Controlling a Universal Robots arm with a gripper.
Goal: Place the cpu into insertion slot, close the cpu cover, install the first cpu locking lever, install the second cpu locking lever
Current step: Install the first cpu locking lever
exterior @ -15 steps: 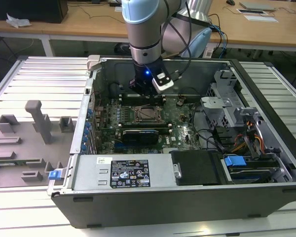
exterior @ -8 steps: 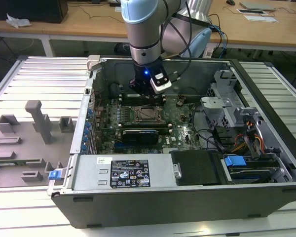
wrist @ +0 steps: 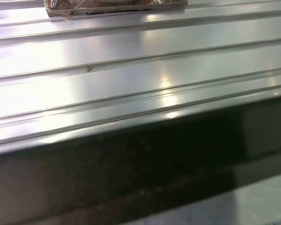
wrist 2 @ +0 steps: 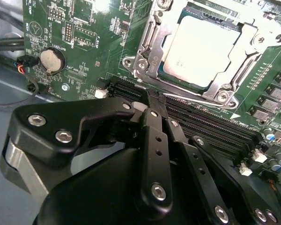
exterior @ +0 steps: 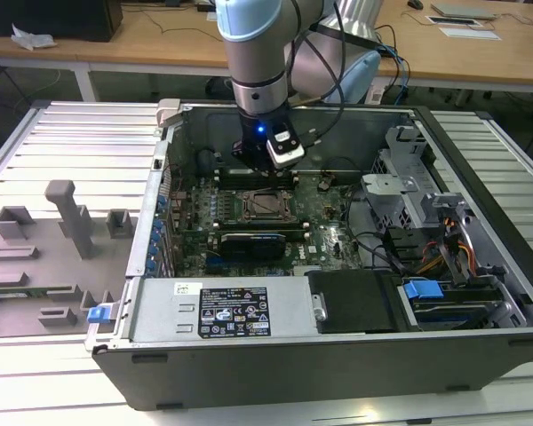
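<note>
The case (exterior: 338,355) lies open on the desk (exterior: 71,151), with the board (exterior: 329,235) flat inside it. The cpu (wrist 2: 201,49) sits in the slot (wrist 2: 150,35) under the cover (wrist 2: 246,51). The memory slots (wrist 2: 210,126) lie beside the socket, under the gripper (wrist 2: 152,105), which hangs at the cpu's 12 o'clock in the exterior view.

A round coin battery (wrist 2: 52,60) sits on the green motherboard (wrist 2: 91,42), with grey fixtures (exterior: 60,222) outside the case.

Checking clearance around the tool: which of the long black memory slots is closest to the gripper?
The innermost memory slot, nearest the cpu. In the second wrist view the gripper sits right at it; the other slots lie on its far side, away from the cpu cover.
</note>
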